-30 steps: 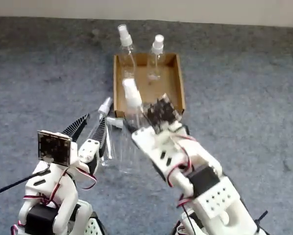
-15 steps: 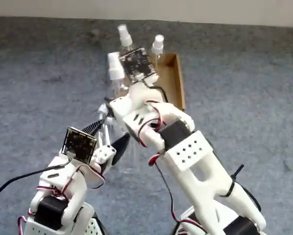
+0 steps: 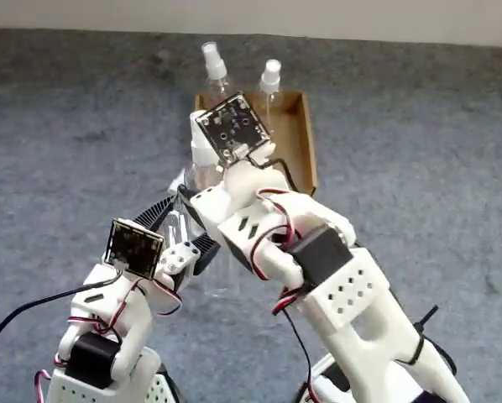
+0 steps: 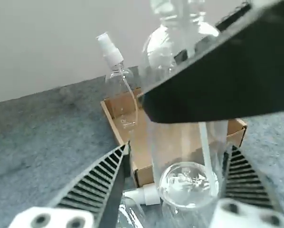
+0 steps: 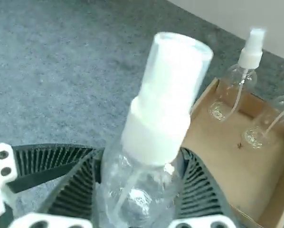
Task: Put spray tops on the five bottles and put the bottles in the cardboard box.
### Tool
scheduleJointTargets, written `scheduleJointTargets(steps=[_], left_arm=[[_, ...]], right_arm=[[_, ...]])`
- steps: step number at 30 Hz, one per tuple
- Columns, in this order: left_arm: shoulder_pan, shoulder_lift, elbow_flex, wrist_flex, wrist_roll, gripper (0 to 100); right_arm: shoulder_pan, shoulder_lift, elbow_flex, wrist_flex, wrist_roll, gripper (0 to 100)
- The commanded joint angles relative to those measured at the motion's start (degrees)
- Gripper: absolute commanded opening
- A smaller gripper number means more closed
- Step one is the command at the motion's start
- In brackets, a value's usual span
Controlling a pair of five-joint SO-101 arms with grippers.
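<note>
Clear bottle point(image 5: 132, 197) with white spray top point(image 5: 165, 90) clamped in right gripper point(image 5: 142, 164) jaws, held just beside cardboard box point(image 3: 306, 147). Left gripper point(image 4: 177, 152) jaws apart, flanking bottle's lower part. Two other bottles point(image 5: 232, 90) stand in box.

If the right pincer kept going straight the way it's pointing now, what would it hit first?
Probably the table. The right pincer, shut on a spray-topped bottle, points at the bare table left of the box. Depth is hard to judge.
</note>
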Motion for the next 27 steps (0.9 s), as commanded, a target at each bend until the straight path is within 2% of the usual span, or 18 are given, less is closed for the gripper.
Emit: scheduleJointTargets(steps=[1,4,9,13,16,22,27], left_arm=[[-1.71,0.48,0.04,-1.23,-0.53,25],[-1.71,0.48,0.04,-1.14,-0.53,25],[-3.65,-0.04,-0.04,-0.97,-0.44,24],[-11.47,0.48,0.31,-2.55,-0.09,12],[-13.49,0.57,0.57,-4.75,0.09,1],[-16.66,0.57,0.22,-4.84,2.37,0],[-16.57,0.57,0.31,-4.92,2.37,0]], right_arm=[[2.86,-2.68,-3.91,1.27,0.97,0.3],[5.49,-2.33,-3.91,0.22,1.05,0.3],[8.40,-0.40,-3.47,-11.82,2.20,0.3],[8.75,8.66,-3.56,-22.37,2.55,0.3],[9.54,17.63,-3.91,-27.38,2.55,0.3],[13.14,29.85,-5.76,-35.12,2.20,0.3],[14.29,34.86,-5.93,-42.51,2.46,0.3]])
